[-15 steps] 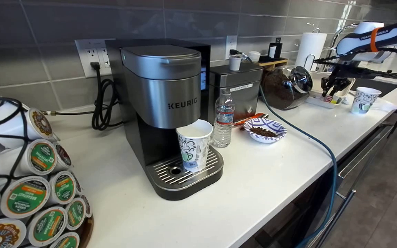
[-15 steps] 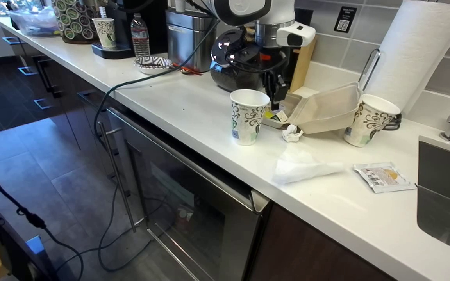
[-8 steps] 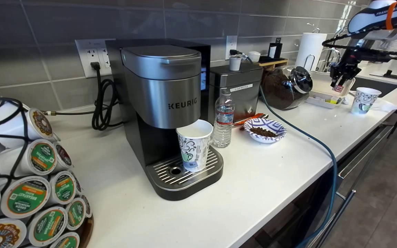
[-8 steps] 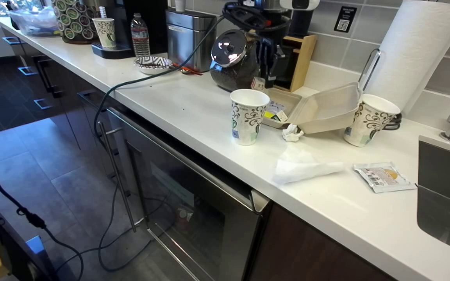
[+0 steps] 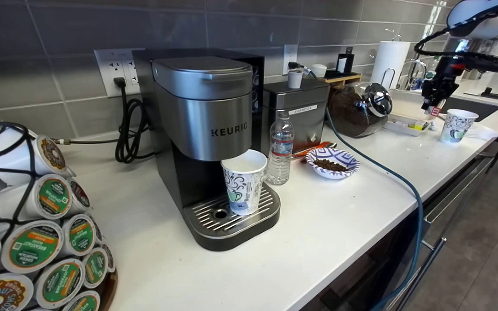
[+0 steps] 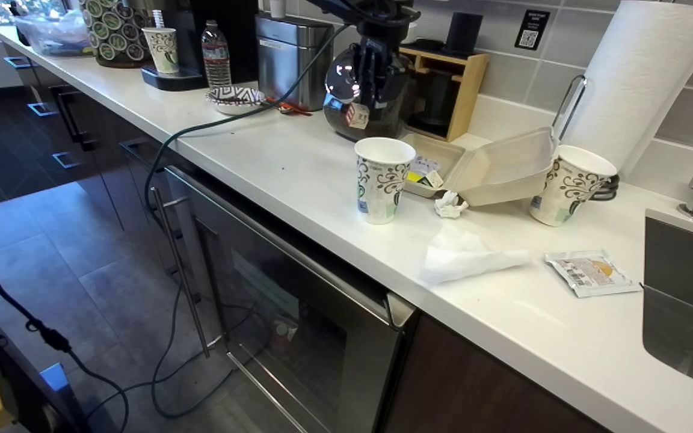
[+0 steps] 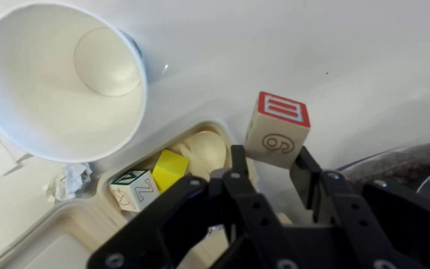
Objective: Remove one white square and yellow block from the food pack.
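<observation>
- One pale lettered block [image 7: 276, 130] is hanging between the fingertips [image 7: 238, 156], the gripper [image 7: 270, 155] clamping it, and we're judging it the white square!
- In an exterior view we're seeing it left of the food pack [image 6: 440, 149], in mid-air; it's cube-like, so no long axis is mattering.
- The yellow block [image 7: 170, 169] is lying inside the pack, down-left of the gripper in the wrist view, beside another lettered cube [image 7: 136, 191].
- We're expecting a set-down on the counter [image 6: 298, 174], then a reach toward the yellow block.

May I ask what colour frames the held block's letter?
Red; the held block shows it best in the wrist view.
</observation>
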You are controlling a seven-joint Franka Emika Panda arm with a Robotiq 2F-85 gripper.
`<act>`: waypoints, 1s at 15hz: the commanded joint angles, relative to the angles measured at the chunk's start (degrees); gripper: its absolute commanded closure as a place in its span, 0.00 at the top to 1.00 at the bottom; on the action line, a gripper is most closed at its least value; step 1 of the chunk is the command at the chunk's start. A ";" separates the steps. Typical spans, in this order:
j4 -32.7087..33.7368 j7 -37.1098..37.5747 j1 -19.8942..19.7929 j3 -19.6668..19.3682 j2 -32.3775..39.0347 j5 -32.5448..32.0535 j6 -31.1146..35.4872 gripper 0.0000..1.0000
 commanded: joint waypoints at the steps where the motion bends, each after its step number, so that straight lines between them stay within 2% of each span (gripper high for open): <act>1: -1.05 -0.21 0.13 0.03 -0.76 0.00 0.00 0.35; 2: -1.72 -0.44 0.16 0.03 -1.23 0.00 0.00 0.10; 6: -10.20 -5.38 3.00 2.31 -5.50 -0.23 6.89 0.10; 10: -20.38 -7.98 6.52 4.88 -8.96 -1.58 17.32 0.10; 13: -27.62 -5.47 9.06 3.48 -11.68 -5.35 19.68 0.10; 15: -32.02 -5.50 9.27 2.84 -14.05 -7.52 19.25 0.10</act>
